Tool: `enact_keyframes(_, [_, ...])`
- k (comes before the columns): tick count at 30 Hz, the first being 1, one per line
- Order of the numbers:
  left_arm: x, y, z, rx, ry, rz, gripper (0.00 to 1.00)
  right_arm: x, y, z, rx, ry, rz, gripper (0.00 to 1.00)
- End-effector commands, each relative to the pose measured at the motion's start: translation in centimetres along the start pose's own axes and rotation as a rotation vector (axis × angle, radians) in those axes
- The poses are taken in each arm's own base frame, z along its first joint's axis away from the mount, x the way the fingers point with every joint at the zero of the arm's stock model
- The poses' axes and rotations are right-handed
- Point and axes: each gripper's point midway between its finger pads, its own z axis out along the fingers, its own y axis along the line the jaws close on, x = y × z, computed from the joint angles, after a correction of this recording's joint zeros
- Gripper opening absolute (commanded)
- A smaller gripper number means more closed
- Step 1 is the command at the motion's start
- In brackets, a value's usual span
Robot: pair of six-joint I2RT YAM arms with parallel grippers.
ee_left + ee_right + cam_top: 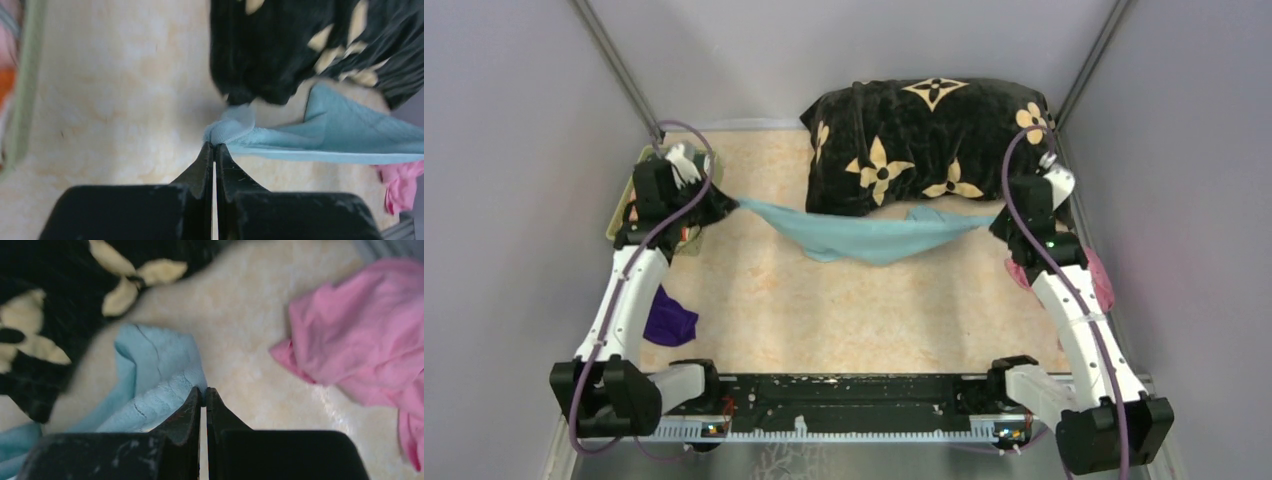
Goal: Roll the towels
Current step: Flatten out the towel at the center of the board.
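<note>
Enclosed on three sides by plain pale grey walls (514,150), matte in finish. Braced at the two far corners by slanting dark metal struts (617,65) (one left, one right). Floored by a cream worktop (764,310) with faint orange marbling. Lit softly and evenly, with only faint shadows.

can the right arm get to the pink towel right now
Likely not yet: the pink towel lies close by with nothing between, but the right gripper is shut on the light blue towel and must let go first.
</note>
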Motion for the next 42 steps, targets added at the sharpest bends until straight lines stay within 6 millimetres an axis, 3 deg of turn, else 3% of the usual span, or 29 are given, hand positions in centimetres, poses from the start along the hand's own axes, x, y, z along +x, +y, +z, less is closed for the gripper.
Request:
enact_keyframes(1, [-10.1,-3.5,-2.5,0.048,-0.222,0.03,0.0,-10.3,-0.1,-3.5,0.017,-0.274,-0.006,0.0])
enact_keyframes(5, [-14.8,-6.4,-5.5,0.096,-0.326,0.042,0.0,-15.2,0.1,-7.1,0.003,-0.401,-0.004,0.0])
enact_keyframes(8, [-15.8,-7.4,-8.1,0.098,-0.391,0.046,0.0,-16.2,0.0,-9.5,-0.023,-0.447,-0.017,0.0])
enact_keyframes(12, [-14.0,-7.3,-11.4,0.068,-0.433,0.028,0.0,-14.9,-0.7,-12.2,-0.083,-0.468,-0.027,0.0])
enact_keyframes(19, [-8.7,-5.3,-17.1,-0.035,-0.5,-0.042,0.01,-10.6,-1.4,-16.1,-0.217,-0.421,-0.08,0.0])
enact_keyframes(23, [-6.1,-3.5,-19.3,-0.119,-0.529,-0.121,0.03,-8.3,-1.3,-16.8,-0.276,-0.37,-0.097,0.0])
enact_keyframes(27, [-3.6,-2.9,-17.0,-0.107,-0.431,-0.185,0.04,-7.0,-0.8,-15.4,-0.291,-0.314,-0.097,0.0])
enact_keyframes(30, [-2.1,-2.6,-13.6,-0.057,-0.355,-0.243,0.07,-5.6,-0.1,-12.1,-0.274,-0.227,-0.103,0.0])
enact_keyframes(34, [-0.5,-1.2,-8.4,-0.033,-0.282,-0.294,0.28,-3.4,0.7,-5.7,-0.218,-0.115,-0.081,0.0])
enact_keyframes(37, [-0.5,-0.4,-5.0,-0.023,-0.24,-0.292,0.49,-2.3,0.5,-0.9,-0.135,-0.078,-0.054,0.0])
enact_keyframes(41, [0.1,-0.5,-1.2,0.021,-0.102,-0.257,0.64,-1.4,0.1,4.3,-0.034,-0.031,-0.044,0.0])
enact_keyframes(42, [0.7,-0.5,-0.4,0.032,-0.053,-0.25,0.66,-1.6,0.3,4.8,-0.029,-0.035,-0.041,0.0])
